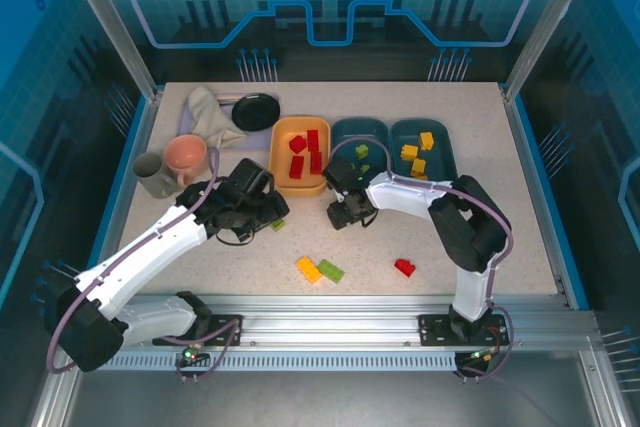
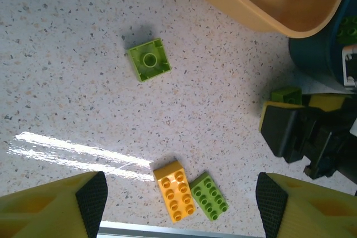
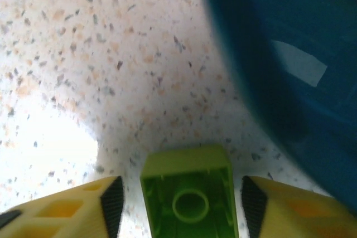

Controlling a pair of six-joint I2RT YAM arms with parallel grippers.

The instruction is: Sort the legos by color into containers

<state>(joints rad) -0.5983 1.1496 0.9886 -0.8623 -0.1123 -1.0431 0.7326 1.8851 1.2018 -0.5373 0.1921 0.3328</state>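
The light orange container [image 1: 281,137] holds red legos [image 1: 306,154]. The middle teal container [image 1: 345,132] has lime green legos [image 1: 361,151], and the right teal container [image 1: 441,160] has yellow ones [image 1: 414,154]. My right gripper [image 3: 182,202] is open, low over the table beside the teal container [image 3: 290,54]. It straddles an upturned lime green lego [image 3: 189,193] with a slim gap at each pad. My left gripper [image 2: 181,204] is open and empty above the table. An upturned green lego [image 2: 149,59] lies ahead of it, and a yellow [image 2: 176,190] and a green lego [image 2: 210,196] lie below.
A red lego [image 1: 405,267] lies near the front right. A black dish [image 1: 256,110], a cloth [image 1: 210,112], a pink cup [image 1: 186,157] and a grey cup [image 1: 152,175] crowd the back left. The right gripper's black body [image 2: 301,132] is close to my left gripper.
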